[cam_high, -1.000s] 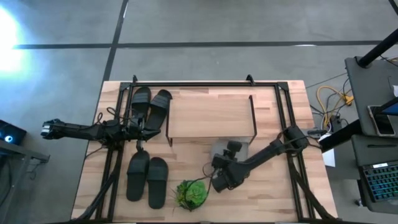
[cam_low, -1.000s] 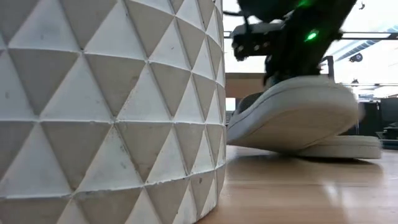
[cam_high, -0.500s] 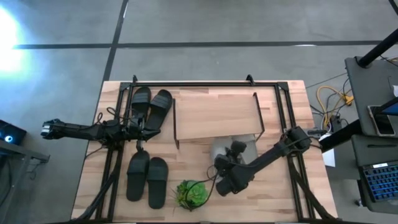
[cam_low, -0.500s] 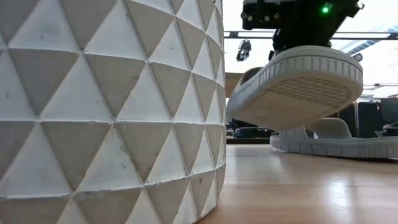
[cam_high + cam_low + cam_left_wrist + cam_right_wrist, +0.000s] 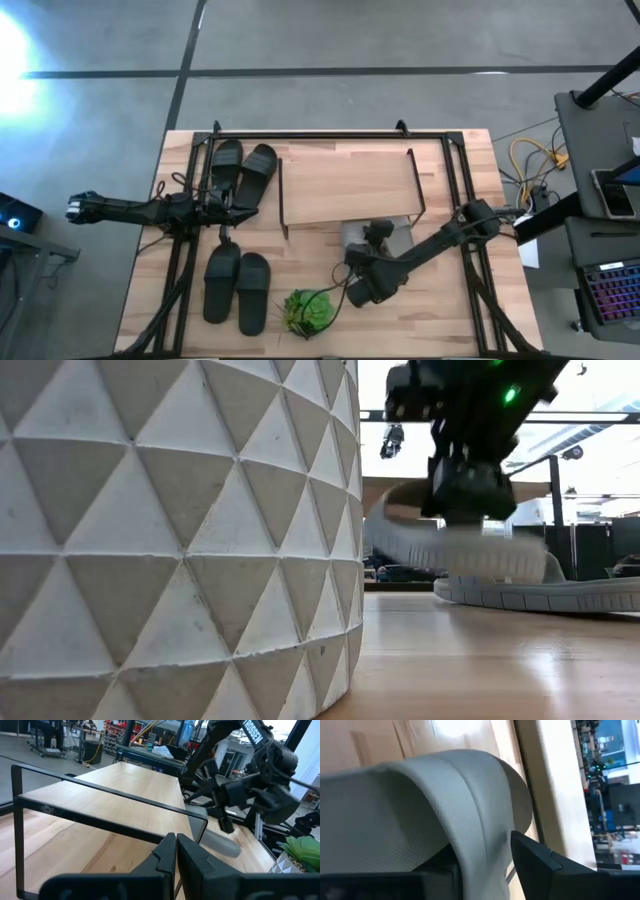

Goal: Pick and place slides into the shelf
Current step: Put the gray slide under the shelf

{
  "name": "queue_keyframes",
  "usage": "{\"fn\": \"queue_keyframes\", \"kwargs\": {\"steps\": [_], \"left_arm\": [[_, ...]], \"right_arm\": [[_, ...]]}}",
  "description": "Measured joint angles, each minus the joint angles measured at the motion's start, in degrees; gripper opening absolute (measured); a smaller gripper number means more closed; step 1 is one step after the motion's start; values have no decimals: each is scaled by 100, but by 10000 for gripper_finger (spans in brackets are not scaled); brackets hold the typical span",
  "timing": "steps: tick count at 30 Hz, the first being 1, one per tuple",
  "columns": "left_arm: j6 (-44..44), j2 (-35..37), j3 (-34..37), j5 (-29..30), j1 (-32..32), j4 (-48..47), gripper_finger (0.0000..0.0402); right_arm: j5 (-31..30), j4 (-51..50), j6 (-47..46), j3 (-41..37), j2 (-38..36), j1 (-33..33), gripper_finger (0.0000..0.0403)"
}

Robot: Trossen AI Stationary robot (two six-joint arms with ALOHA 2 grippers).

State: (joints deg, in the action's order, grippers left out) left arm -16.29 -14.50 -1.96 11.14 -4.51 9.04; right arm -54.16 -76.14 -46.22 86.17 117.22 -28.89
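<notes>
My right gripper is opening around a pale grey slide just in front of the shelf, whose wooden plank top sits on a black wire frame. The second grey slide lies sole down on the table behind it. One pair of black slides lies at the shelf's left end. Another pair lies at the near left. My left gripper is shut and empty, between the two black pairs; in its wrist view it faces the shelf. My right gripper is letting go of the grey slide's broad strap, coming from above. The strap passes between the two fingers: one finger shows on each side of it. In the low view the slide hangs nearly level, clear of the table.
A white faceted pot with a small green plant stands at the near edge, just left of my right arm. Black frame rails run along the table's sides and far edge. Bare tabletop lies near the right corner.
My right gripper has lifted the grey slide off the table. The slide first tipped up, showing its sole, then came back almost level, clear of the table. The shelf has shifted a little toward the table's right edge and turned slightly.
</notes>
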Motion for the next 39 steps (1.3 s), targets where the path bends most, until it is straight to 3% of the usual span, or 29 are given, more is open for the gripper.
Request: {"fn": "queue_keyframes", "kwargs": {"steps": [9,24,39], "left_arm": [[15,2,0,0,0,-2,0],[11,-5,0,4,1,101,0],[13,0,0,3,1,105,0]], "right_arm": [[317,268,-67,39,-265,-466,136],[360,590,-20,-523,-43,-23,137],[1191,654,-183,-139,-47,-21,137]]}}
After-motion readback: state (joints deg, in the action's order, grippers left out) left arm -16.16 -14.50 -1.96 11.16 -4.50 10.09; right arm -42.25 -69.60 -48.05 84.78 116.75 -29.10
